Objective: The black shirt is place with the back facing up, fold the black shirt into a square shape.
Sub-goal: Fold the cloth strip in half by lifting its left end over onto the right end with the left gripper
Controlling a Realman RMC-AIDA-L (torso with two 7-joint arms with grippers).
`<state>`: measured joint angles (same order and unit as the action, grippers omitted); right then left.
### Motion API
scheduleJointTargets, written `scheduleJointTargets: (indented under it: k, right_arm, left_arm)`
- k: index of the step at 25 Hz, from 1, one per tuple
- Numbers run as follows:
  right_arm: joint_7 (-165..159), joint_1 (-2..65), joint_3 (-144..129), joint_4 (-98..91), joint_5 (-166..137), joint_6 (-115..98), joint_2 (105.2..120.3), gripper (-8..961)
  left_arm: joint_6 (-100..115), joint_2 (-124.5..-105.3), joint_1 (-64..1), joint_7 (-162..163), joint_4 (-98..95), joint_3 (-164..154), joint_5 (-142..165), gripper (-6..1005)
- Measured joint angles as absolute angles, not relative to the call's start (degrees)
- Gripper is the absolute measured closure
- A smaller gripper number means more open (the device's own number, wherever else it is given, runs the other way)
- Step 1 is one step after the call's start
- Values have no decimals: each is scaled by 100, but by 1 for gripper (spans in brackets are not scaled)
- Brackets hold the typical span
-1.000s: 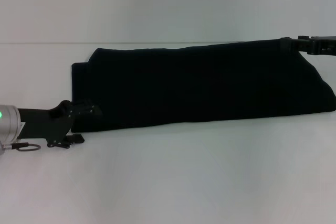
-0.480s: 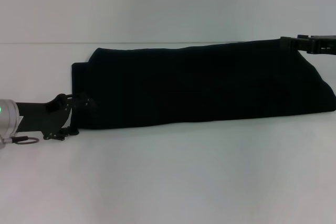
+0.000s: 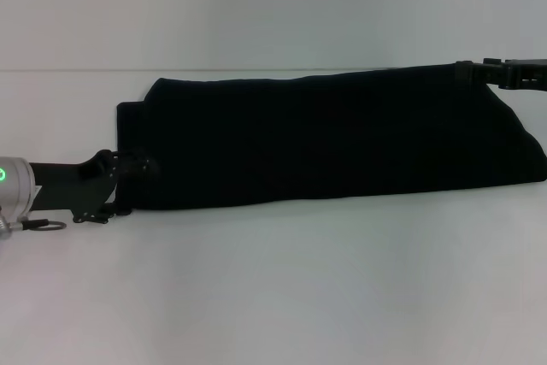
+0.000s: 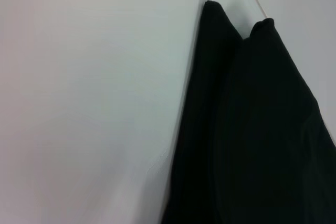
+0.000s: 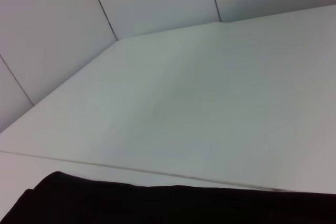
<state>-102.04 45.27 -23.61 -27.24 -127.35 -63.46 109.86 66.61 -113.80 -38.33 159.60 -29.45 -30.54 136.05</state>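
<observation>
In the head view, the black shirt (image 3: 333, 138) is seen lying across the far half of the white desk (image 3: 282, 288) as a long band already folded lengthwise, with the left gripper (image 3: 128, 173) set at its near left corner and the right gripper (image 3: 500, 70) at its far right corner, presumably so that the ends can be folded inward; the left pair of jaws is open, but whether the right pair is closed cannot be told. In the left wrist view, plain matte cloth in overlapping layers with two pointed corners is shown. In the right wrist view, only a dark edge of the shirt is shown against the desk.

White table (image 3: 273, 297) (black shirt (image 3: 325, 138) atop)
</observation>
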Motion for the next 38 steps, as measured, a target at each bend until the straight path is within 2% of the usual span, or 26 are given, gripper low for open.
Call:
scheduleJointTargets:
  k: [5,16,24,29,38]
  right_arm:
    - [-10204,4529,-2364,-2724,-12735,-6346,10986,299]
    - [-10204,4547,-2364,-2725,-12735,-6345,10986,299]
    - [-10204,4560,-2364,-2724,-12735,-6345,10986,299]
    - [-10204,4562,-2364,-2725,-12735,-6336,10986,299]
    - [-10204,4575,-2353,-2725,-12735,-6249,11062,298]
  left_arm:
    - [6661,-11381,-3825,15773,-2944,-3081,13626,88]
    - [6458,-11391,-3780,15553,-2944,-3067,13645,503]
    - [6295,-11411,-3783,15508,-2939,-3086,13650,740]
    - [6300,-11421,-3727,15369,-2935,-3080,13636,963]
    - [6764,-11436,-3494,14463,-3068,-2680,13528,967]
